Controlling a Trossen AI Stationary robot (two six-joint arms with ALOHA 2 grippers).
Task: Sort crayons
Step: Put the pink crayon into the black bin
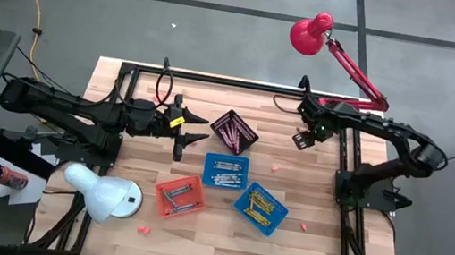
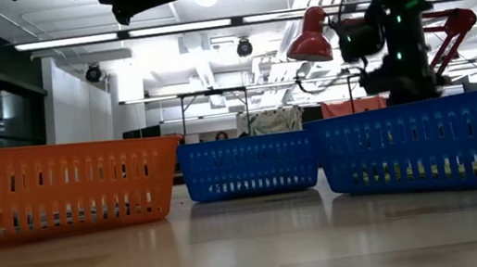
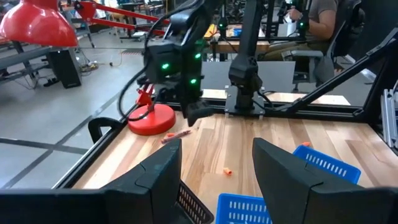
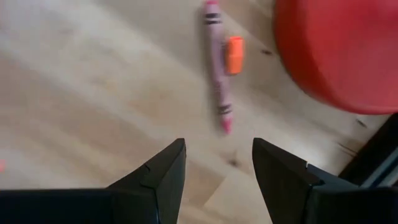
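Right wrist view has the good stuff here: the right gripper is spread open with nothing between its fingers, hanging over the wooden table, and a pink crayon lies flat on the wood just ahead of the fingertips, not touching them. A short orange crayon stub sits right against the pink one's side, and the red lamp base is just beside both. From the high view, that gripper is at the far right part of the table near the lamp's foot, with a few loose crayon bits scattered on the wood nearer the baskets. The rest of the crayons are already in baskets: a black basket, a blue basket, a second blue basket and an orange basket. The left gripper hovers just beside the black basket, also spread open and empty.
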